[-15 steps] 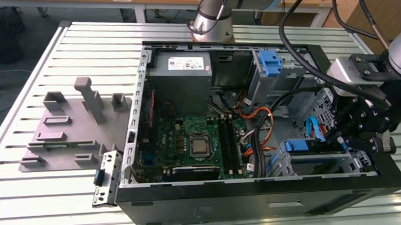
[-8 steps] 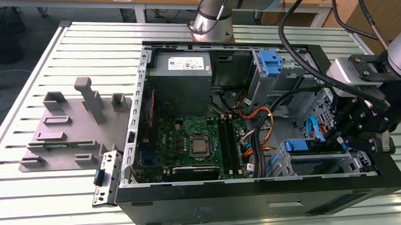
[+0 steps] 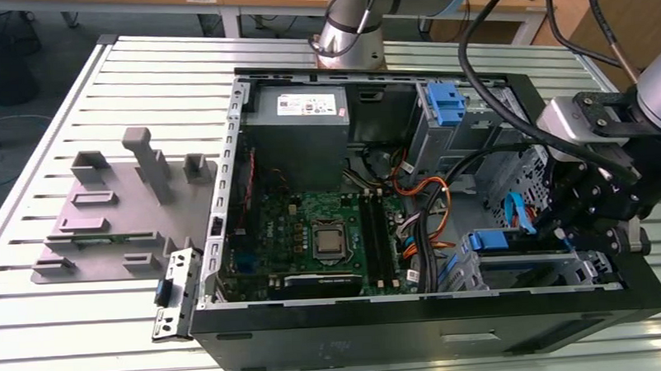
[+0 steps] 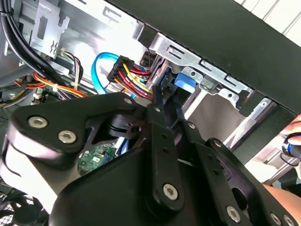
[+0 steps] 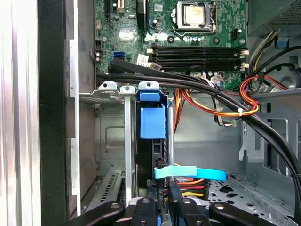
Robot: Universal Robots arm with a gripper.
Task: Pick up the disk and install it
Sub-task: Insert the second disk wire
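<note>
The disk (image 5: 151, 155) stands on edge in the drive cage at the case's front corner, with its blue carrier tab (image 5: 153, 120) towards the motherboard. In the exterior view the tab (image 3: 489, 239) shows at the right, inside the cage. My gripper (image 5: 166, 190) reaches down into the cage at the disk's near end. Its two black fingers (image 4: 160, 101) are drawn close together on the disk's blue-railed edge. In the exterior view the gripper (image 3: 574, 226) hangs over the case's right wall. The disk's label is hidden.
Red, yellow and orange power wires (image 5: 193, 183) and a light-blue data cable (image 5: 188, 173) lie just beside the fingers. Thick black cables (image 5: 211, 94) cross above the cage. A grey power-supply box (image 3: 305, 104) sits at the back. A grey fixture plate (image 3: 111, 218) lies on the exterior view's left.
</note>
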